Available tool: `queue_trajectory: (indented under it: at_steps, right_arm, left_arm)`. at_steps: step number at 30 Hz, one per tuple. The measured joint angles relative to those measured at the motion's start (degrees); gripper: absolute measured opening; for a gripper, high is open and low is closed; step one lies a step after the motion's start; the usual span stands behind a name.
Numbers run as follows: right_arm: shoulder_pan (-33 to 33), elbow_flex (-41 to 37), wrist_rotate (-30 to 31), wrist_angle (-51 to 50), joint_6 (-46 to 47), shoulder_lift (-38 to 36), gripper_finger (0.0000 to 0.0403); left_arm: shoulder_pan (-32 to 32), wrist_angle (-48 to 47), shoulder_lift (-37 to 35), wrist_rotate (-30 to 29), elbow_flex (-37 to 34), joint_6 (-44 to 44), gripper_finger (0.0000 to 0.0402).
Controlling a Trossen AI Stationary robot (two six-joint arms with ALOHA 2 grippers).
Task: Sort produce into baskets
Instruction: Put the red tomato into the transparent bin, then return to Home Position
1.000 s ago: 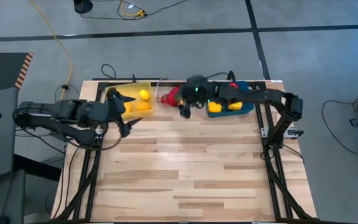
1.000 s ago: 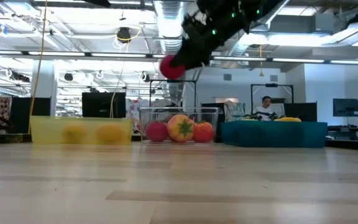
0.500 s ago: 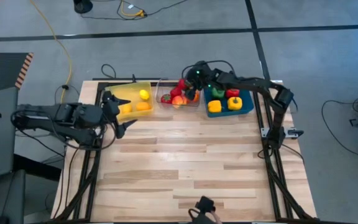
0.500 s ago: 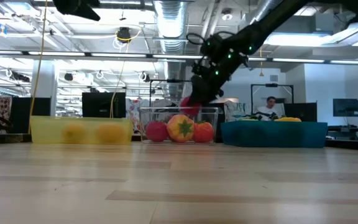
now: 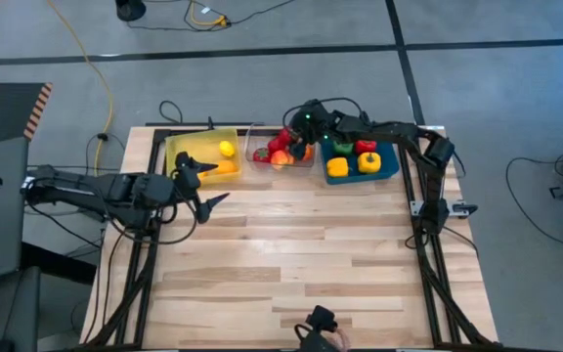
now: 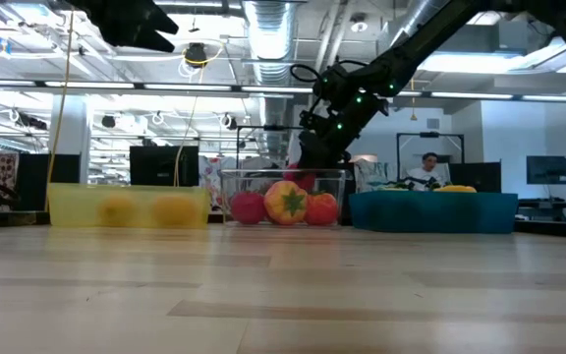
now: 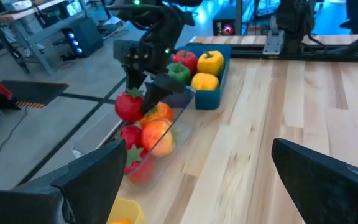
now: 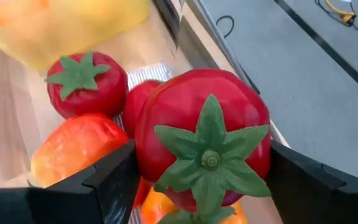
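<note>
My right gripper (image 5: 294,143) is over the clear bin (image 5: 262,127), shut on a red tomato with a green leaf top (image 8: 204,134). Under it in the clear bin lie other red tomatoes (image 8: 86,84) and an orange-red fruit (image 8: 73,155). The yellow bin (image 5: 179,147) holds a lemon (image 5: 226,149) and an orange fruit. The blue bin (image 5: 391,166) holds green, red and yellow peppers (image 5: 337,168). My left gripper (image 5: 203,183) is open and empty over the table, just in front of the yellow bin. My right gripper pinches the tomato's two opposite sides (image 8: 143,146) between its two fingers (image 8: 107,180). The leaf top faces back toward the wrist. The fingers slant down from the table's right. The tomato (image 7: 129,106) hangs at the height of the bin's rim, above the fruit inside.
The three bins stand side by side along the table's far edge. The bare wooden tabletop (image 5: 291,254) stretches in front of them. A small dark object (image 5: 319,323) sits at the near edge. A person (image 6: 423,169) sits in the room behind.
My right gripper has carried the tomato from in front of the clear bin toward the far edge and down, so it now hangs low over that bin. My left gripper has sunk a little lower.
</note>
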Motion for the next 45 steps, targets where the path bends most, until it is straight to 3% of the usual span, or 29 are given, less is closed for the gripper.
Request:
queue_trajectory:
  at_steps: [12, 22, 28, 36, 45]
  right_arm:
    - [0.09, 0.0, 0.02, 1.38, -0.02, -0.02, 0.0333]
    - [0.09, 0.0, 0.04, 1.38, 0.34, -0.02, 0.0396]
    - [0.13, 0.02, 0.13, 0.61, 2.23, -0.87, 0.0383]
    - [0.44, 0.07, 0.11, -1.05, 0.22, -10.21, 0.0382]
    - [0.39, 0.07, 0.09, -10.95, -4.1, -26.42, 0.0382]
  left_arm:
    - [0.0, 0.52, 0.47, -1.16, -0.15, -0.42, 0.0388]
    - [0.0, 0.48, 0.46, -1.16, -0.15, -0.42, 0.0388]
    - [0.0, 0.43, 0.19, -1.86, -0.15, 2.1, 0.0388]
    - [0.0, -0.63, -4.3, -8.16, -0.15, 6.16, 0.0388]
    - [-0.02, -8.5, -13.85, -8.37, -0.15, 3.53, 0.0388]
